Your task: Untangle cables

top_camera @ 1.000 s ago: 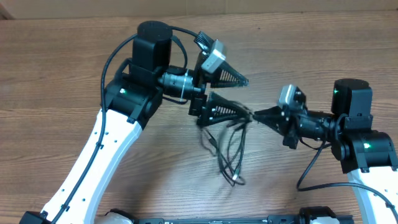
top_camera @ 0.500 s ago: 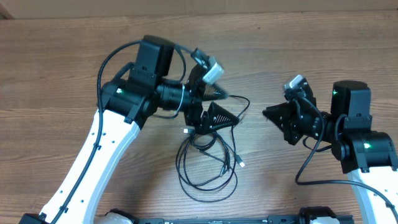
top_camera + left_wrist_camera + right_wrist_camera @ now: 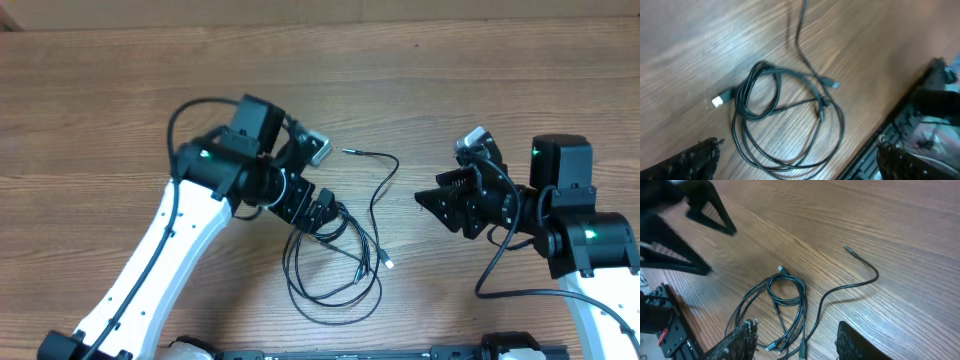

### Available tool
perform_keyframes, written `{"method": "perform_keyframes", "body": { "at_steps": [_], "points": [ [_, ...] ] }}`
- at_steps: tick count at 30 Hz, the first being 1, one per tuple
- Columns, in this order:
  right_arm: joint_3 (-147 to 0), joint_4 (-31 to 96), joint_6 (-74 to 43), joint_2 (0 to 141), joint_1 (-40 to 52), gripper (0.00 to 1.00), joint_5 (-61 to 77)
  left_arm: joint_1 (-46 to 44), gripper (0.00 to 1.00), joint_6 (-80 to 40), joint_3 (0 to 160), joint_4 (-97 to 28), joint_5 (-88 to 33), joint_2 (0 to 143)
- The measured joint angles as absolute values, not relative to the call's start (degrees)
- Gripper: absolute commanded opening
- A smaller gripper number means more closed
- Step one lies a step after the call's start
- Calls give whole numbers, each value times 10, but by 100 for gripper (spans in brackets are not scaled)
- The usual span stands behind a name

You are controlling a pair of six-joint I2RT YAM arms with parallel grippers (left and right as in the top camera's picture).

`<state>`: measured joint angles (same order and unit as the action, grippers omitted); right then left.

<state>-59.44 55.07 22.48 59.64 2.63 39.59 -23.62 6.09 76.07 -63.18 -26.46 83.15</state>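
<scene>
The cables (image 3: 335,265) are thin black cords lying in loose loops on the wooden table, with one strand running up to a free tip (image 3: 347,152) and a light plug end (image 3: 388,263). They also show in the left wrist view (image 3: 785,117) and the right wrist view (image 3: 785,300). My left gripper (image 3: 322,215) is open and empty, right over the upper part of the loops. My right gripper (image 3: 432,200) is open and empty, to the right of the cables and apart from them.
The wooden table (image 3: 100,120) extends all around. A black frame with wiring (image 3: 935,115) runs along the table's front edge, below the cable loops. Thick black arm cables hang beside the right arm (image 3: 495,270).
The cables dropped from between both grippers onto the table. My left gripper swung down over the loops. My right gripper pulled back to the right and opened.
</scene>
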Motion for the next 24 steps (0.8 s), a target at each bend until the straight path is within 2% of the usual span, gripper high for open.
{"method": "perform_keyframes", "body": {
  "at_steps": [2, 4, 5, 7, 12, 13, 14, 15, 16, 17, 24],
  "points": [
    [-594, 551, 224, 596, 26, 50, 396, -236, 95, 42, 728, -612, -256, 832],
    [-594, 552, 224, 596, 26, 49, 396, -236, 81, 17, 693, -590, -249, 832],
    [-594, 552, 224, 596, 26, 49, 396, -236, 71, 7, 679, -582, -247, 832],
    [-594, 552, 223, 596, 26, 49, 396, -236, 44, -14, 656, -567, -244, 832],
    [-594, 552, 223, 596, 26, 49, 396, -236, 11, -72, 615, -539, -242, 832],
    [-594, 551, 223, 596, 26, 49, 396, -236, 19, -83, 610, -535, -242, 832],
    [-594, 552, 223, 596, 26, 49, 396, -238, 36, -93, 607, -532, -241, 832],
    [-594, 551, 223, 596, 26, 49, 396, -240, 68, -102, 606, -528, -241, 832],
    [-594, 552, 223, 596, 26, 49, 396, -243, 92, -114, 606, -524, -242, 832],
    [-594, 552, 223, 596, 26, 48, 396, -248, 100, -124, 606, -520, -243, 832],
    [-594, 554, 223, 607, 26, 47, 396, -266, 100, -192, 604, -489, -258, 832]
  ]
}}
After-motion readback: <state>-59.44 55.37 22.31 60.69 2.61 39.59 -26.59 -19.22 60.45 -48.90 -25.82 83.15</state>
